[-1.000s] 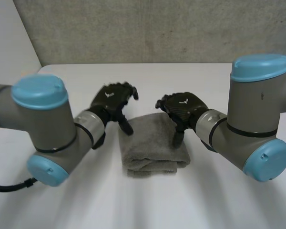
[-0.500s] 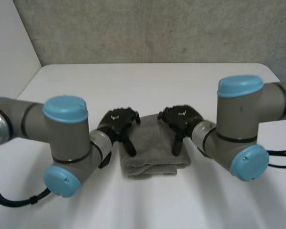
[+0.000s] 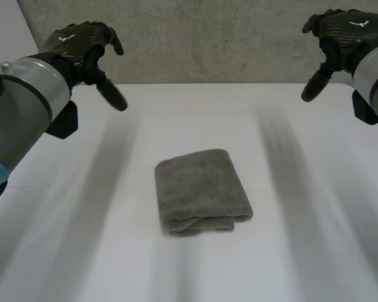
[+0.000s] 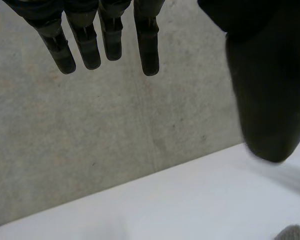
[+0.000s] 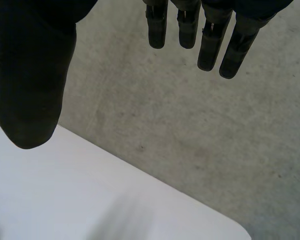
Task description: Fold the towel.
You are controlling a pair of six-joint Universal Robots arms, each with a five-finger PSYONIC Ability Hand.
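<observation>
Towel [image 3: 201, 190] lies folded in a thick grey rectangle at mid table [image 3: 315, 239], layered edges toward the near side, w/ neither hand touching it. L hand [image 3: 82, 47] hangs high over the table's far left, well apart from the towel, fingers [image 4: 107, 40] straight & thumb spread wide, holding nothing. R hand [image 3: 343, 31] is raised at far right, fingers [image 5: 210, 45] straight, thumb apart, also empty; grey wall [image 3: 208, 38] behind both.
</observation>
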